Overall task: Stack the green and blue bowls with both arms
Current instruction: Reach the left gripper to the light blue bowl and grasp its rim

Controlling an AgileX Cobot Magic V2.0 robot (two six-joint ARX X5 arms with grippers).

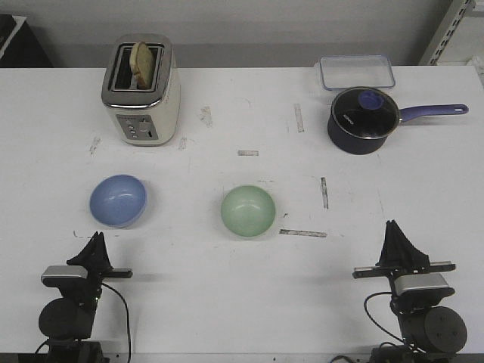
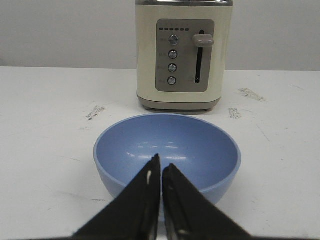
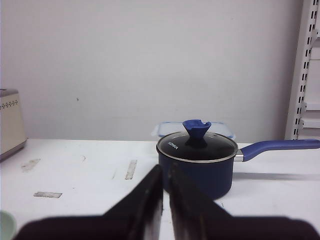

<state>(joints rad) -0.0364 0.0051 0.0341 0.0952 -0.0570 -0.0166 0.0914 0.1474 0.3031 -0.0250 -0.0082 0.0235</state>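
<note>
While both of my arms sit low at the near edge of the white counter [image 1: 227,302], my left end effector [image 1: 97,240] has its fingers pressed together on nothing, and my right end effector [image 1: 393,227] is likewise closed and empty. Just beyond the left one rests the blue bowl [image 1: 118,200], upright and apart from my fingertips (through the left wrist camera it fills the near ground). Near the counter's middle sits the green bowl [image 1: 248,211], upright, well apart from the blue one and from my right end effector. Farther back on the left stands a cream toaster [image 1: 141,89] with a slice of bread [image 1: 141,63] in its slot. At the far right is a dark lidded saucepan [image 1: 363,119], its purple handle pointing right, with a clear plastic container [image 1: 356,72] just behind it.
</note>
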